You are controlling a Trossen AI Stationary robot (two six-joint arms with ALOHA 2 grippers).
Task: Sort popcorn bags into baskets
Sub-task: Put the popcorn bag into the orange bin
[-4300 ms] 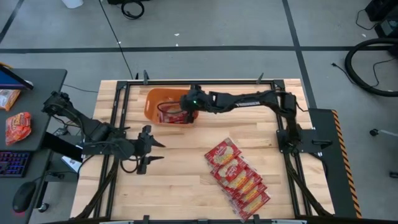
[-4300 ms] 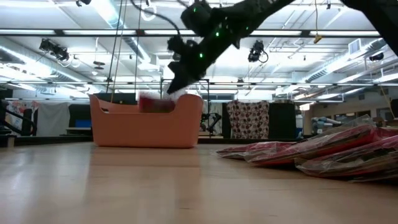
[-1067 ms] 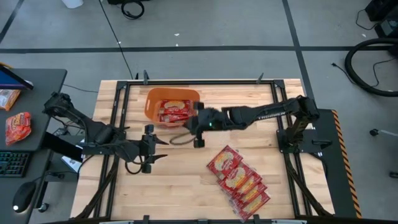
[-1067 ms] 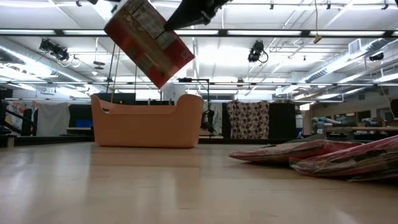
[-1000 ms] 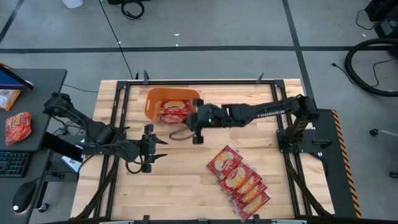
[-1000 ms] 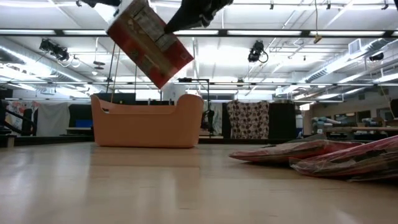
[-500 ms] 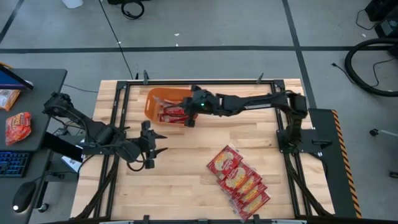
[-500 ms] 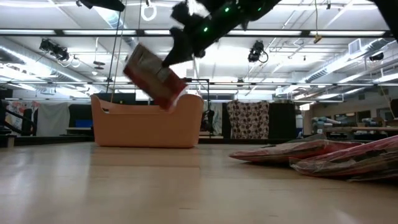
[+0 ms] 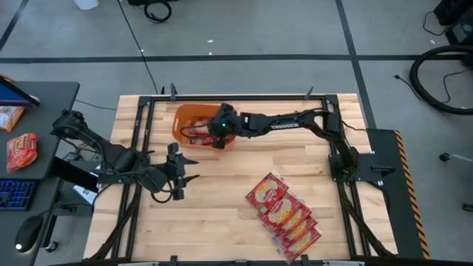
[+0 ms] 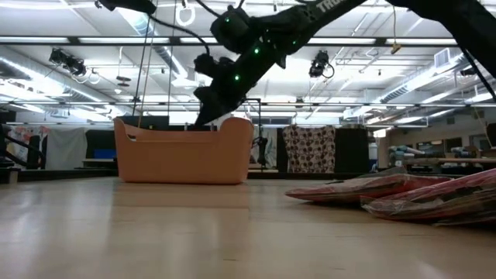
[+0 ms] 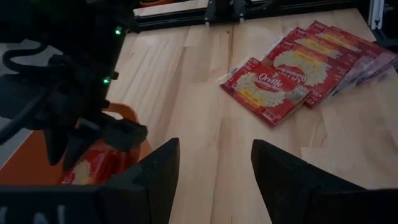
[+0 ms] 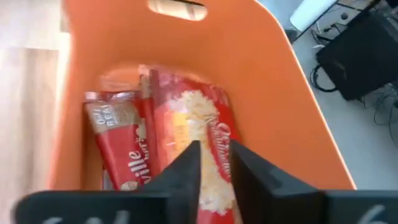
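Note:
The orange tub (image 9: 178,123) stands at the table's far side, left of centre. My right gripper (image 9: 215,137) reaches into it, opening over a red popcorn bag (image 12: 189,134). A second bag (image 12: 118,146) lies in the tub beside that one. In the low view the right gripper (image 10: 208,116) dips behind the tub's wall (image 10: 182,159), which hides the bag. Several more bags (image 9: 284,214) lie overlapping on the table's near right. My left gripper (image 9: 185,171) hangs open over bare wood near the tub, touching nothing. My right gripper has its two fingers parted over the popcorn bag, slanting down into the tub from the table's right. The bag stretches forward from the fingers along the tub's inside, beside the other bag. Whether it rests on the tub's floor, I cannot tell.
A black metal frame (image 9: 140,118) runs round the table's edges. A side desk at the left holds an orange-red packet (image 9: 21,150), a keyboard and a mouse. Bare wood (image 9: 207,222) lies between the left gripper and the pile of bags.
My right gripper has carried the bag from above the table's middle toward the far left and down into the tub. The bag hung tilted high above the table in the low view; now the tub's wall hides it.

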